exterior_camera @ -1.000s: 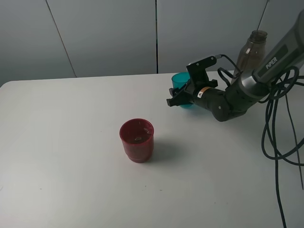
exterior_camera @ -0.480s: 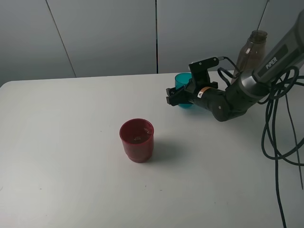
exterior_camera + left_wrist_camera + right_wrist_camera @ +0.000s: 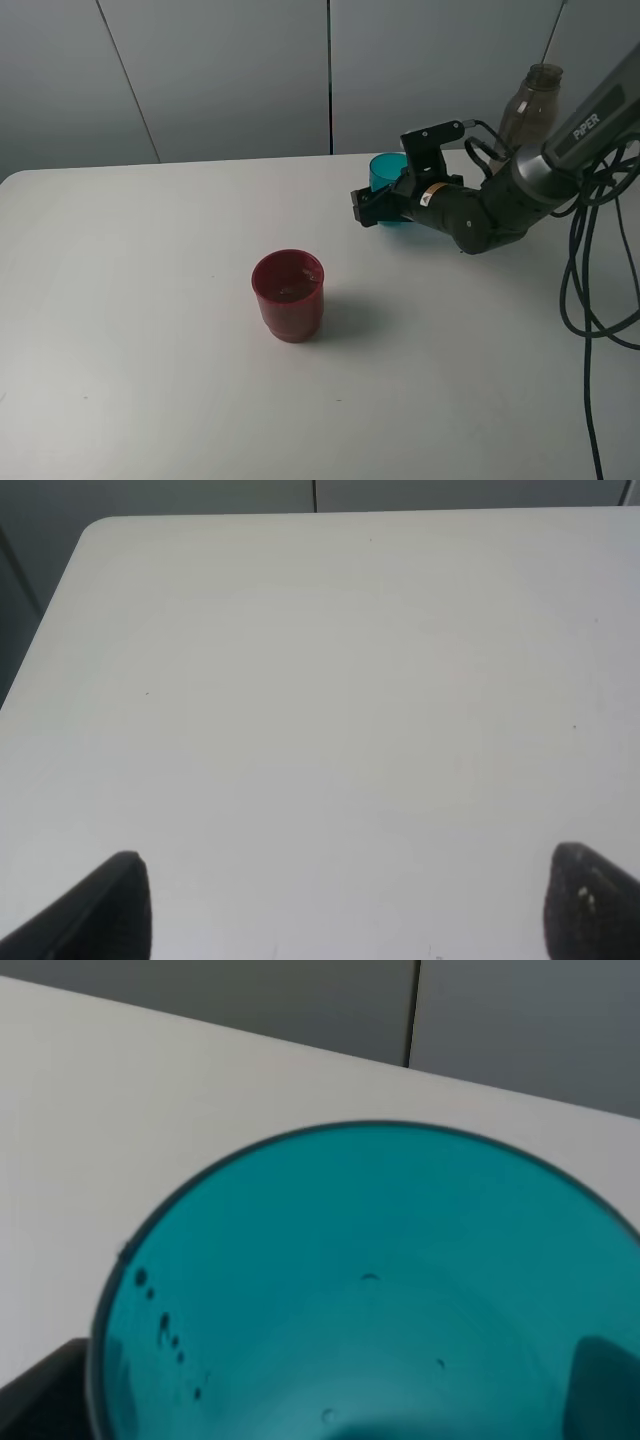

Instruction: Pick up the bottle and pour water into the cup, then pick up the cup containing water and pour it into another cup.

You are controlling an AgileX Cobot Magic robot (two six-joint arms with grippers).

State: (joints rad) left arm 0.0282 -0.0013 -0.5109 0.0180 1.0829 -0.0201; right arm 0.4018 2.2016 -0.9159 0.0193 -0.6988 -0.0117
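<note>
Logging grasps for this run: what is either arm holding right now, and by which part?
The right gripper has its fingers on either side of the teal cup, low on its wall. The left gripper is open and holds nothing.

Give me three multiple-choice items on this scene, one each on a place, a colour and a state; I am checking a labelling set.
1. Where is the bottle?
A. behind the right arm
B. beside the red cup
C. at the table's left edge
2. What colour is the cup at the right gripper?
A. yellow
B. teal
C. white
3. How is the red cup standing?
A. tipped over
B. upside down
C. upright

A: its neck rises behind the arm.
B: the wrist view shows its teal inside.
C: its mouth faces up.
</note>
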